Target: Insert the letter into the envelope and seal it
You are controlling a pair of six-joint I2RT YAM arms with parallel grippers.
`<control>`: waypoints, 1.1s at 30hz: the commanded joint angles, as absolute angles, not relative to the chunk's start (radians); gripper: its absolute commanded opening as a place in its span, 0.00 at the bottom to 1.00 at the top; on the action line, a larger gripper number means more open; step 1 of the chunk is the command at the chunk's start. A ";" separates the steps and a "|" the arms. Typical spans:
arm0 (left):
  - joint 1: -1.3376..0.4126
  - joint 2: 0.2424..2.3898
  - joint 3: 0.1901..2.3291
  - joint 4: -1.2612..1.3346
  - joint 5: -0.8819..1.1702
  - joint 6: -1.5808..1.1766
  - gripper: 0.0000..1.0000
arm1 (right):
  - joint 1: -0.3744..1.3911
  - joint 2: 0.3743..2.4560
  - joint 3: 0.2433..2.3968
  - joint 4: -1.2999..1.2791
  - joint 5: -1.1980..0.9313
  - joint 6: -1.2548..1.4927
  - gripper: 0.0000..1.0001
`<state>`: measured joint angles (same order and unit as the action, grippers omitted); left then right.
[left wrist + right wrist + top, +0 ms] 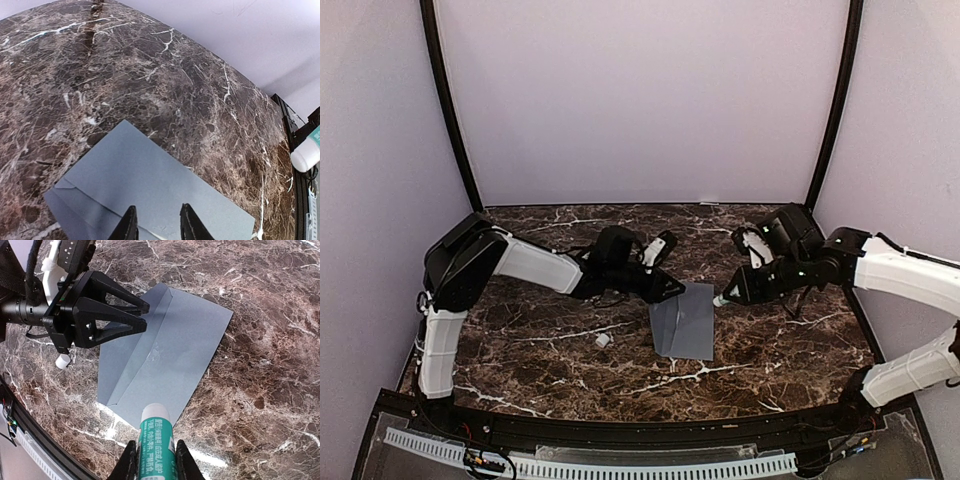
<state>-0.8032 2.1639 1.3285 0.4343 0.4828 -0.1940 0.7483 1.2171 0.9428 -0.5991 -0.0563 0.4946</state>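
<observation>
Since the letter shows in none of the views, you can judge it already tucked inside. The envelope lies flat on the marble table between the two arms, its flap along its left side. Whether that flap is stuck down or only lying over, you cannot tell. The step in hand looks like the sealing. Your left gripper hovers at the envelope's far-left edge, fingers spread with nothing between them. Your right gripper is pinched on an uncapped glue stick, whose white tip points at the envelope's right edge; contact with the paper cannot be made out. A small white piece, probably the cap, sits on the table to the envelope's left. Next you likely need the left fingers to pin or lift the flap while the right draws glue along the flap line, lightly, so the thin paper does not slide or buckle.
</observation>
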 commanded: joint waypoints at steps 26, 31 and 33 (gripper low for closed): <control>-0.864 2.300 1.507 0.240 0.239 -0.097 0.12 | 0.790 1.621 1.088 -0.420 -0.038 0.503 0.00; -0.862 2.312 1.516 0.227 0.242 -0.087 0.06 | 0.778 1.679 1.108 -0.396 -0.034 0.497 0.00; -0.863 2.317 1.519 0.224 0.245 -0.089 0.05 | 0.775 1.701 1.117 -0.386 -0.033 0.494 0.00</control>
